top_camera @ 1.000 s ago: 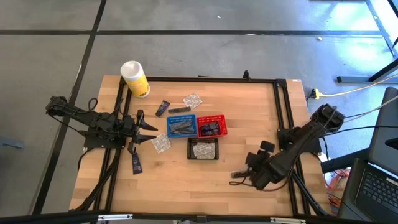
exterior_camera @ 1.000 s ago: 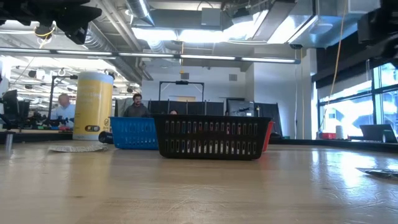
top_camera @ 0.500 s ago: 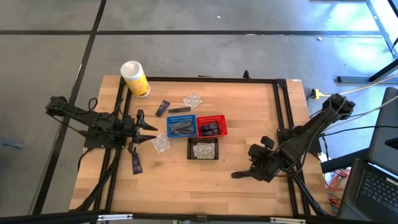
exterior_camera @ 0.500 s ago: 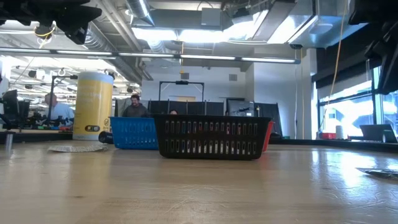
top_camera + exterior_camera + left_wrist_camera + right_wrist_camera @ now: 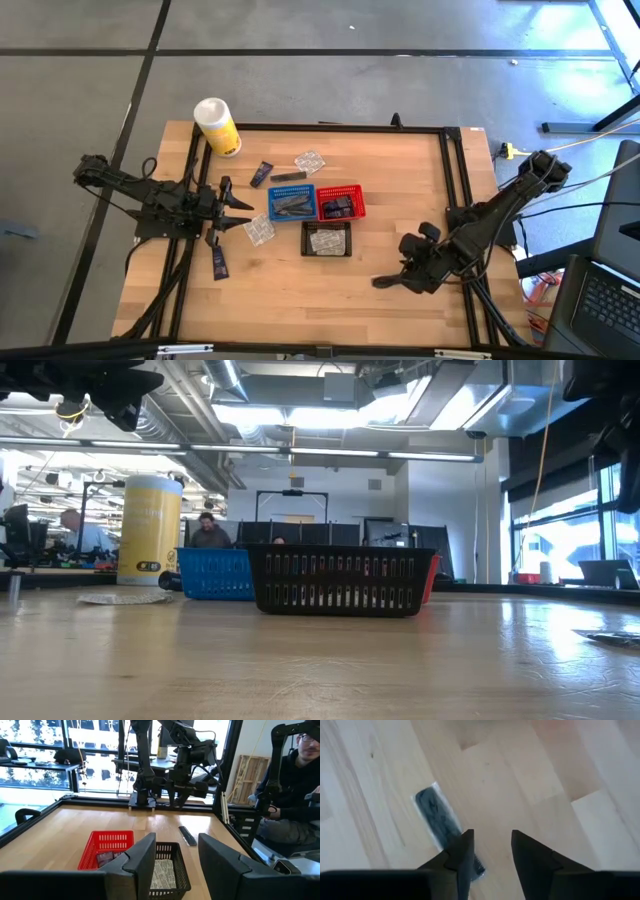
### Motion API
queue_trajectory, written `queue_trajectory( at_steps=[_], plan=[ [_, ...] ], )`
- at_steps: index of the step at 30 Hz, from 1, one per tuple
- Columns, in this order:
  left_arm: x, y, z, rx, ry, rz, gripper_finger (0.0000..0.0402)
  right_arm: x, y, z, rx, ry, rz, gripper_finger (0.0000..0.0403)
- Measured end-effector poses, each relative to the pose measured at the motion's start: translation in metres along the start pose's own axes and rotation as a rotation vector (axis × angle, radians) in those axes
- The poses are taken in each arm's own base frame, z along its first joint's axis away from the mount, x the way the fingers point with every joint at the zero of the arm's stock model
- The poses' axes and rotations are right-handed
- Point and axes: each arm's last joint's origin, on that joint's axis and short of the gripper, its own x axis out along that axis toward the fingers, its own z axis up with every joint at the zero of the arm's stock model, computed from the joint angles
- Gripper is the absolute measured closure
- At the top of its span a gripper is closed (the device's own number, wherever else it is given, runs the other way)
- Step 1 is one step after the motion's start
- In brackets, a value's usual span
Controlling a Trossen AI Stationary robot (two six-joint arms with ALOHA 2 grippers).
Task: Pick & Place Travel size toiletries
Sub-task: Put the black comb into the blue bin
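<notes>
The right gripper [image 5: 490, 852], lower right of the overhead frame, hovers with its fingers parted and empty over a dark packet [image 5: 440, 825] lying flat on the table [image 5: 400, 180]. To pick well, centre the jaws across its narrow width, then descend. The left gripper [image 5: 175, 855], centre-left, waits open just left of the blue basket.

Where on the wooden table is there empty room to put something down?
The wide bare wood between the small red mesh basket and the table's right rail is free, and so is the front strip below the small black mesh basket. It is crowded around the small blue mesh basket, where packets lie.
</notes>
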Motion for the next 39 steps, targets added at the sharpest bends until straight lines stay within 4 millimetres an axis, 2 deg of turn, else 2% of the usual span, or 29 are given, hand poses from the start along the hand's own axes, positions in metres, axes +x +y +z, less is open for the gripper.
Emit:
queue_trajectory(
  at_steps=[7,18,39],
  plan=[
    [0.000,0.000,0.000,0.000,0.000,0.000,0.0258,0.008,0.007,-0.007,-0.039,0.092,0.015,0.0261],
    [0.000,0.000,0.000,0.000,0.000,0.000,0.0258,0.022,0.025,-0.016,-0.073,0.087,0.056,0.0272],
    [0.000,0.000,0.000,0.000,-0.001,0.000,0.0258,0.023,0.028,-0.016,-0.096,0.072,0.067,0.0235]
  ],
)
